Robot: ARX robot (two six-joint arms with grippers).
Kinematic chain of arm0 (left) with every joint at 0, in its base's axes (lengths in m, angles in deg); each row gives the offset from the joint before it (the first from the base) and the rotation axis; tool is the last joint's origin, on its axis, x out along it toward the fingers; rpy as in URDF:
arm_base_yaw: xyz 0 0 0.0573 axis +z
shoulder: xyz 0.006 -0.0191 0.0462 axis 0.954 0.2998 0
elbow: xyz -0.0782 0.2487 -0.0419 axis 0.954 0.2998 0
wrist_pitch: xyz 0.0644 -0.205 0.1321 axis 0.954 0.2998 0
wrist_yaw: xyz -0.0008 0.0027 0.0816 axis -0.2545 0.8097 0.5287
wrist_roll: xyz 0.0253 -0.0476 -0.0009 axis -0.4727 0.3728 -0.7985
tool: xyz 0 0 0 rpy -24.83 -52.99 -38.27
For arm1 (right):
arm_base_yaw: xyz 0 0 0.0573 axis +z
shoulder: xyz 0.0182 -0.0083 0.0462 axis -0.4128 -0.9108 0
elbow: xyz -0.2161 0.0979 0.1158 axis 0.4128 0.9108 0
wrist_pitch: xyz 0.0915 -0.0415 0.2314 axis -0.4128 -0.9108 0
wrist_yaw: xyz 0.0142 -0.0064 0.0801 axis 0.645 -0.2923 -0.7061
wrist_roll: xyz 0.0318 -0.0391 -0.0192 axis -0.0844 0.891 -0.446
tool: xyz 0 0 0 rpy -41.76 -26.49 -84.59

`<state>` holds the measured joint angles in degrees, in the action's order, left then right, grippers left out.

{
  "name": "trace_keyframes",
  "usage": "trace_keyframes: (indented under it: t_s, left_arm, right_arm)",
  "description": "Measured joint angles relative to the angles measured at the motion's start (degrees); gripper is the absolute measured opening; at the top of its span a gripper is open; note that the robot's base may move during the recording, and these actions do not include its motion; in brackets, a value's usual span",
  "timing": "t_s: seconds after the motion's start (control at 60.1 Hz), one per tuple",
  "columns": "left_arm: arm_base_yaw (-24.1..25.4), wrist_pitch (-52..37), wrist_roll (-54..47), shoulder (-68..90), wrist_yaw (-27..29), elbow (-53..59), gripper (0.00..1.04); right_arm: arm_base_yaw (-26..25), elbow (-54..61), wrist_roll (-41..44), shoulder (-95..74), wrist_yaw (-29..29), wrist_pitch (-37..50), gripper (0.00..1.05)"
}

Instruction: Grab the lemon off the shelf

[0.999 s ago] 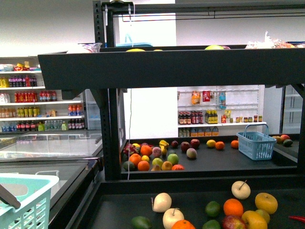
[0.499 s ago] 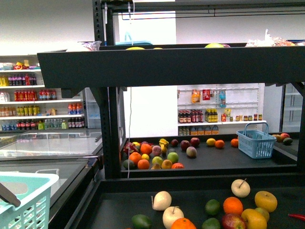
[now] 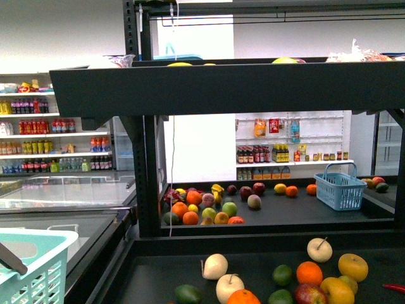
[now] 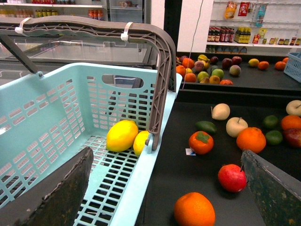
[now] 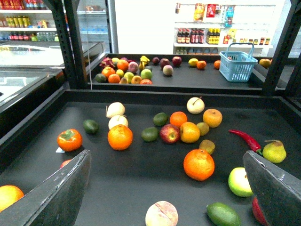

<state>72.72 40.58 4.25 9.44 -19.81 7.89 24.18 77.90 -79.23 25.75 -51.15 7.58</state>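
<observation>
Your left gripper (image 4: 164, 188) is spread wide and empty over the teal basket (image 4: 51, 117), where two lemons (image 4: 122, 135) already lie against its right wall. Your right gripper (image 5: 167, 188) is also wide open, holding nothing, above the shelf (image 5: 141, 188) tray; farther in, fruit clusters mid-tray around an orange (image 5: 120, 137).

A: The shelf (image 3: 221, 88) looks like matt black metal, its tray (image 5: 141, 183) dark and dull.
B: The basket (image 4: 61, 122) is slotted pale plastic; the lemon (image 4: 122, 135) smooth, faintly glossy.
</observation>
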Motion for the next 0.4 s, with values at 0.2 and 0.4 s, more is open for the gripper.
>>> trace_keyframes:
  t_s: [0.2,0.4]
  left_arm:
    - [0.00,0.00,0.00,0.00,0.00,0.00,0.97]
    - [0.00,0.00,0.00,0.00,0.00,0.00,0.97]
  right_arm:
    - [0.00,0.00,0.00,0.00,0.00,0.00,0.97]
    - [0.00,0.00,0.00,0.00,0.00,0.00,0.97]
